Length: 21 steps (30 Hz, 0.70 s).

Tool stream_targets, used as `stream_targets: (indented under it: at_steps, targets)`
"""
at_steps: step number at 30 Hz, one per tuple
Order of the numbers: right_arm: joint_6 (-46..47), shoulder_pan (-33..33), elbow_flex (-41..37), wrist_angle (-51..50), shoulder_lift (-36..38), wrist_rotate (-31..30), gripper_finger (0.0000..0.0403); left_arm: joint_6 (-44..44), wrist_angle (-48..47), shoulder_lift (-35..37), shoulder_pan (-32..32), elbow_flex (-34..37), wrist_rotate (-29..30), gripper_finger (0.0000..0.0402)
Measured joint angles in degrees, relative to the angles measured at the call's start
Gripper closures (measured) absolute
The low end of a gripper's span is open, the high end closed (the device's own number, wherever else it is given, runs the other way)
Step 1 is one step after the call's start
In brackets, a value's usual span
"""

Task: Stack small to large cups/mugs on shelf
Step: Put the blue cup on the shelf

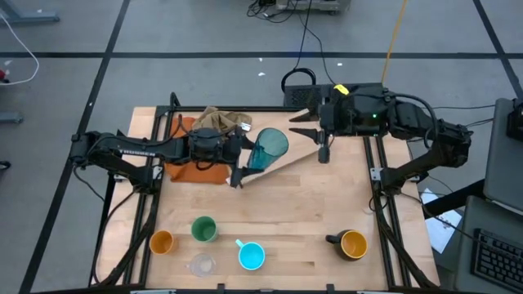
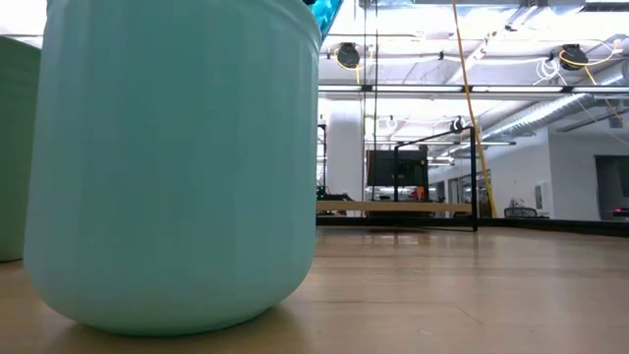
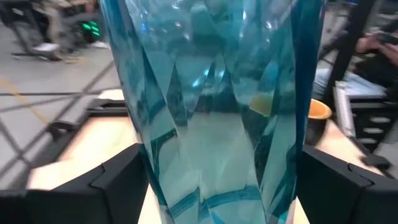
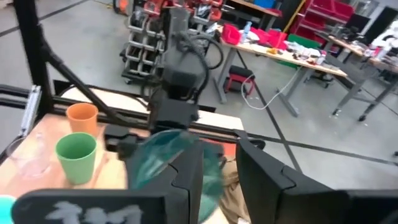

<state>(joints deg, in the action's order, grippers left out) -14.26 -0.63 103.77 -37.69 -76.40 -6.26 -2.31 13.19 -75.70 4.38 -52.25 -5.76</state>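
1. In the high view, the left gripper (image 1: 242, 166) sits just left of the frame's centre, clenched on the teal tumbler (image 1: 268, 149). The left wrist view fills with the tumbler's faceted wall, a dark finger (image 3: 112, 186) pressed to each side.

2. The tumbler lies tilted, not upright. Its long axis runs from the gripper at lower left up toward the upper right, with the open mouth leading.

3. The shelf (image 1: 301, 149) appears as a pale board, seen slanting, just right of the tumbler near the upper centre. The tumbler's rim is well above the board's left end.

4. The right gripper (image 1: 324, 144) hangs at the upper centre right, over the shelf's far end. Its fingers stand apart and hold nothing.

5. The left arm is the one carrying the piece, so the coming move seems to turn on swinging the tumbler rightward and standing it up on the board.

6. Along the bottom of the high view wait the orange cup (image 1: 162, 242), green cup (image 1: 203, 229), clear glass (image 1: 202, 265), light-blue mug (image 1: 251, 256) and, at lower right, the black mug (image 1: 350, 243).

7. An orange cloth (image 1: 184, 167) lies under the left arm, at centre left.
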Motion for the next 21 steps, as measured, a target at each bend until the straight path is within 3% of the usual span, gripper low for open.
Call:
stream_targets:
  at_steps: [4,10,21]
  targets:
    - [0.03,0.01,-0.02,-0.79,0.0,-0.03,0.0316,-0.37,0.92,0.0,-0.02,0.0,3.29,0.0074]
    - [0.2,0.01,-0.02,-2.6,0.02,-0.07,0.0316,-0.17,1.21,-0.07,-0.74,0.0,12.71,0.0074]
    - [0.48,0.01,-0.04,-5.05,0.02,-0.02,0.0316,-0.7,8.68,-3.67,-3.07,0.13,26.41,0.0074]
